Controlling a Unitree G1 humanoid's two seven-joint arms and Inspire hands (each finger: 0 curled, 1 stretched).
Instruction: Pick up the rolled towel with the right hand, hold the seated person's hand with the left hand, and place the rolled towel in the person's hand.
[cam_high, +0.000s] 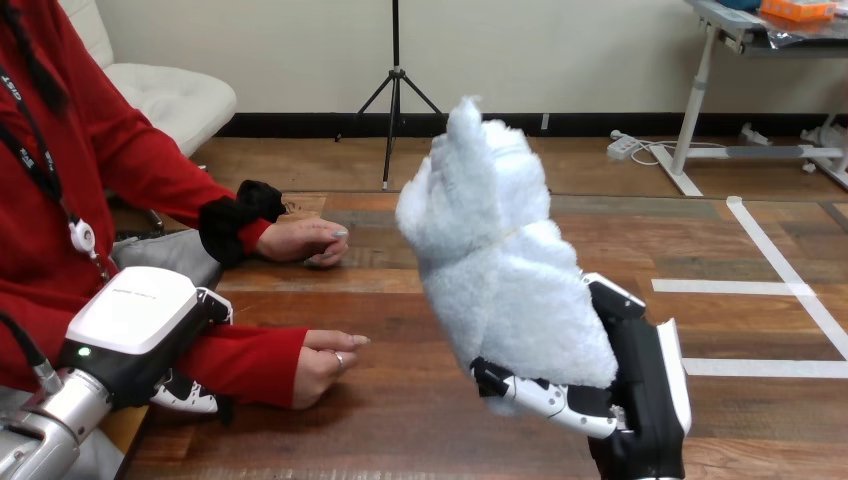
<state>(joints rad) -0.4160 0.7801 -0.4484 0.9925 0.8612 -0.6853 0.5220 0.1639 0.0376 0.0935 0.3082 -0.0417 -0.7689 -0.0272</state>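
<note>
Towel (500, 260) first, head view: fluffy pale towel, bunched in a roll, is up in the air over the middle of the table (400, 430), a bit toward its right edge, not touching the wood. The right hand (640, 400) holds it from below, fingers (545, 395) curled round its bottom end, so it stands tall & a bit tilted. I think it's held high so it can go across w/o dragging on the table.

The left hand (135, 320) is at the table's left edge, near the front corner. It sits on the person's forearm (240, 360) in the red sleeve, w/ a finger (185, 395) hooked round the near side. Prob. there to keep that arm steady for the towel.

The person's near hand (325, 360) lies on the table just past the left hand, its fingers loosely bent, palm not turned up yet. The person's far hand (300, 240) rests further back by the left edge, well apart.

Room: bare wood btw towel & near hand, nothing in the way. Right side & front edge are bare too. Careful tho: the towel is big & could bump those bent fingers.
</note>
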